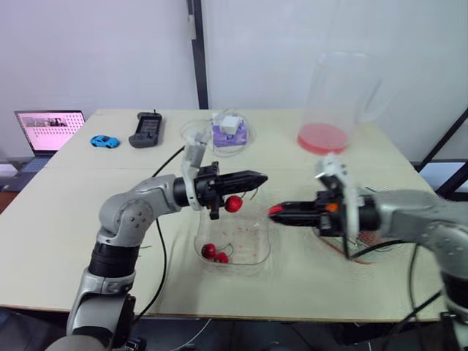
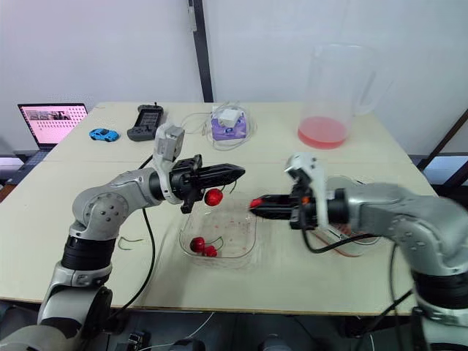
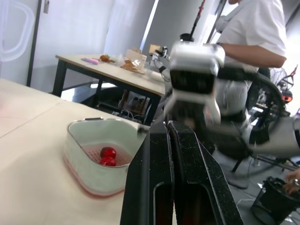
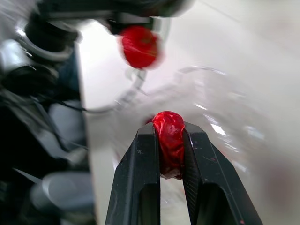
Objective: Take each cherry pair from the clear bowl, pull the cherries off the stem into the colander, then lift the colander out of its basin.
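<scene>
Though its stem is untraceable, a cherry (image 1: 232,203) hangs under the closed left gripper (image 1: 259,178). Level right gripper (image 1: 275,210) pinches a second cherry (image 4: 169,143).

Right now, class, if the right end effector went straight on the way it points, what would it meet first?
Probably the hanging cherry under the left end effector: it sits nearly level with the right end effector and its gripped cherry, above the clear bowl. Depth is unclear; it might slip past.

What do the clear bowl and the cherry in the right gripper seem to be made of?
Clear bowl: probably glossy plastic; the table shows through its walls. Cherry in the right gripper: glossy, wrinkled red skin; maybe soft plastic, maybe real fruit.
</scene>
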Available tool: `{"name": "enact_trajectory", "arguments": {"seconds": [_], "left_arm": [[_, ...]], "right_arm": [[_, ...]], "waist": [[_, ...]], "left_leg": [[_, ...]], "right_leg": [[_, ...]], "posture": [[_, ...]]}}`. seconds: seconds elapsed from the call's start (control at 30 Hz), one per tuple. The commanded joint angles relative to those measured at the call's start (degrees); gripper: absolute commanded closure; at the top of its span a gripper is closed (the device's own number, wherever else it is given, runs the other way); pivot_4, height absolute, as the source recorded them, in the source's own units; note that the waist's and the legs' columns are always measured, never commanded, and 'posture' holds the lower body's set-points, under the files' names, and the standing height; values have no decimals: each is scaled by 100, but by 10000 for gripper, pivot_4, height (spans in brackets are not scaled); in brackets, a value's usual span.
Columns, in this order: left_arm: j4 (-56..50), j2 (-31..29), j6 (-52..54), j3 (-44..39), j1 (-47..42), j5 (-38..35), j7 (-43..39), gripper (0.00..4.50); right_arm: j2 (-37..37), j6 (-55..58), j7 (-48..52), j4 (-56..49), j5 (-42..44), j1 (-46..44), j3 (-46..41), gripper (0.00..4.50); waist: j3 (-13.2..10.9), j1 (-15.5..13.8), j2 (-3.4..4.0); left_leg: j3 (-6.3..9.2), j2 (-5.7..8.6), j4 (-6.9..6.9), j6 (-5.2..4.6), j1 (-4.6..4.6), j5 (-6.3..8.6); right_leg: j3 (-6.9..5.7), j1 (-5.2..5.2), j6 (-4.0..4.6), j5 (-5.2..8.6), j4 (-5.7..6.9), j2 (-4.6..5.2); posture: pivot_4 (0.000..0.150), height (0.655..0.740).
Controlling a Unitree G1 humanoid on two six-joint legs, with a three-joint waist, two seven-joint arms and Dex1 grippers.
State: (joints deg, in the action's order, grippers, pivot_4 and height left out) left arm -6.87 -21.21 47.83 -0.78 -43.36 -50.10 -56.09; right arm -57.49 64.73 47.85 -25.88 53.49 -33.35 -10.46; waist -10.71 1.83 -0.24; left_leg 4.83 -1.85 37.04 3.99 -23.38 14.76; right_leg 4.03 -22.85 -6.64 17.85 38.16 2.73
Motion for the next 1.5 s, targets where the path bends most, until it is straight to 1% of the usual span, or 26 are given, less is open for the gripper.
{"name": "enact_trajectory", "arguments": {"seconds": [0.03,0.07,0.17,0.3,0.4,0.5,0.63,0.7,0.83,0.93,0.97,1.0,1.03,1.07,1.2,1.3,1.4,1.5], "left_arm": [[-92,-6,-228,-29,-2,71,-58,45000],[-82,7,-268,-19,10,100,-61,45000],[-57,35,-348,6,31,147,-87,45000],[-70,42,-398,24,56,188,-110,45000],[-97,29,-417,7,93,216,-105,45000],[-118,25,-436,14,131,219,-97,45000],[-128,41,-443,22,135,218,-87,45000],[-108,48,-463,9,110,230,-79,45000],[-69,75,-494,-49,63,221,-26,45000],[-93,121,-466,-92,70,152,50,45000],[-100,157,-453,-107,65,121,89,45000],[-108,184,-441,-117,60,98,115,45000],[-111,200,-431,-124,52,84,130,45000],[-113,209,-425,-128,47,77,138,45000],[-97,337,-302,-284,-15,-162,263,45000],[-89,386,-263,-345,-46,-269,352,45000],[-208,373,-187,-336,-14,-341,402,45000],[-273,359,-157,-290,62,-343,414,45000]], "right_arm": [[-942,-977,463,821,-1212,128,74,40703],[-1178,-1299,543,1079,-1598,223,251,40703],[-1486,-2127,705,1714,-2471,461,669,40703],[-1499,-2748,834,2282,-3155,703,946,40703],[-1289,-3010,723,2627,-3453,735,991,40703],[-1038,-3202,620,2863,-3643,644,964,28921],[-877,-3185,717,2902,-3703,526,909,9135],[-950,-3036,883,2747,-3595,545,844,296],[-1080,-2604,1166,2382,-3278,477,578,296],[-805,-1389,1266,1598,-2091,67,97,296],[-507,-886,1147,1139,-1334,-218,-54,296],[-241,-533,998,785,-780,-435,-136,296],[26,-256,807,502,-384,-623,-179,296],[203,-55,637,335,-162,-738,-216,296],[1074,330,-236,-184,288,-889,83,296],[1390,408,-599,-366,394,-810,187,296],[2055,290,-1110,-365,479,-671,357,296],[2431,258,-1365,-322,543,-667,404,296]], "waist": [[0,-1,0],[0,1,0],[0,39,0],[-3,67,5],[-3,64,5],[-3,62,5],[-3,53,5],[-3,51,5],[-3,43,6],[-4,71,9],[-4,78,9],[-4,89,9],[-4,94,10],[-4,70,10],[-4,-17,-3],[-5,-105,-3],[-5,-96,-4],[-6,-61,-2]], "left_leg": [[-2,0,0,-1,1,0],[-2,0,-1,-1,1,1],[-5,-1,-1,-3,2,2],[-7,-2,-1,-2,3,1],[-7,-2,-1,-2,3,1],[-7,-1,1,1,3,-1],[-7,-1,1,4,3,-2],[-7,-1,1,5,2,-3],[-7,-1,1,3,3,-2],[-7,-1,1,2,3,-1],[-6,-2,0,2,4,-1],[-5,-3,-1,3,7,-2],[-4,-7,0,2,8,-1],[-3,-8,-3,2,11,-1],[9,-2,5,1,0,-1],[-1,7,7,2,-6,-1],[2,4,4,2,-5,-1],[2,2,2,2,-4,-1]], "right_leg": [[1,-1,0,0,-1,0],[1,0,0,0,-2,-1],[3,-1,-1,0,-2,-1],[6,-4,-1,0,1,-2],[7,-4,-1,0,2,-2],[7,-2,-1,0,3,-1],[7,-3,-1,0,2,0],[7,-3,-1,0,2,0],[7,-2,-1,0,2,0],[8,-2,-1,0,3,0],[7,-2,-1,0,5,-2],[7,-1,-1,0,6,-4],[8,-2,0,-1,6,-8],[7,0,0,-1,9,-10],[-9,9,-1,0,-1,2],[-5,4,-6,-3,-4,14],[-7,4,-6,-3,-5,9],[-5,-3,-6,-3,2,6]], "posture": [[1500,7332],[1500,7332],[1500,7332],[1500,7332],[1500,7332],[1500,7332],[1500,7332],[1500,7332],[1500,7332],[1500,7332],[1500,7332],[1500,7332],[1500,7332],[1500,7332],[1500,7332],[1500,7332],[1500,7332],[1500,7332]]}}
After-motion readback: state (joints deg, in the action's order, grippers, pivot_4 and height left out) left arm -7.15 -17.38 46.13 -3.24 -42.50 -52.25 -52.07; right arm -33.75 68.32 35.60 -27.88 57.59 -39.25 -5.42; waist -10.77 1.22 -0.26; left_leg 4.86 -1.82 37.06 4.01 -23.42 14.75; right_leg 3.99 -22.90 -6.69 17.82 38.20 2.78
